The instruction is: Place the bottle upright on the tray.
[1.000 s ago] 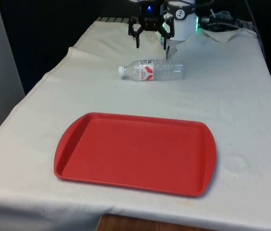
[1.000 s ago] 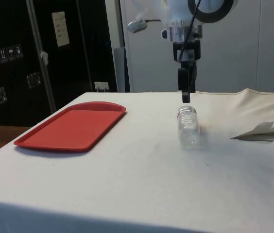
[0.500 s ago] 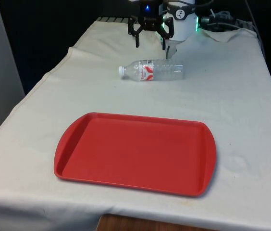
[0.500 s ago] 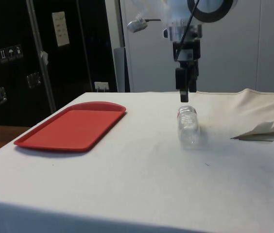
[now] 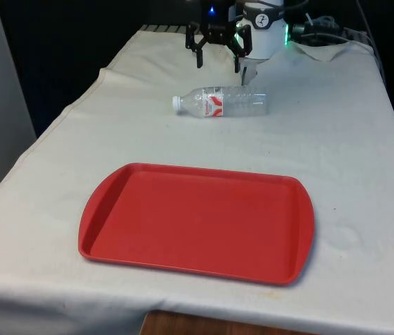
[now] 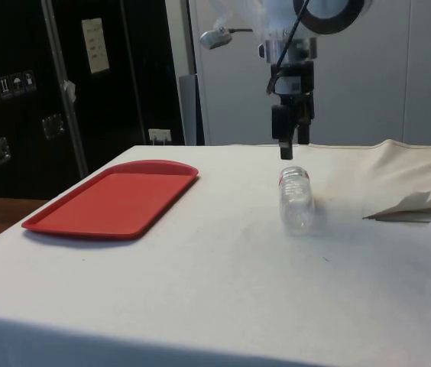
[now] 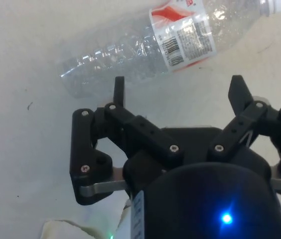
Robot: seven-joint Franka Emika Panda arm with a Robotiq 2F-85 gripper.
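A clear plastic bottle [image 5: 220, 102] with a red-and-white label and a white cap lies on its side on the white cloth, cap towards the front view's left. It also shows lying in the side view [image 6: 295, 197] and in the wrist view [image 7: 165, 42]. The red tray [image 5: 197, 221] lies empty nearer the camera, seen too in the side view [image 6: 116, 198]. My gripper [image 5: 219, 64] hangs open in the air above and just behind the bottle, holding nothing. From the side the gripper [image 6: 286, 151] ends a little above the bottle. Its fingertips [image 7: 119, 88] are spread wide.
Crumpled white paper or cloth [image 5: 326, 47] lies at the far end near the robot's base, also at the side view's right [image 6: 418, 205]. The table edge [image 5: 64, 112] drops off at the front view's left.
The gripper has kept a little above the bottle and stayed open. The bottle and tray have not moved.
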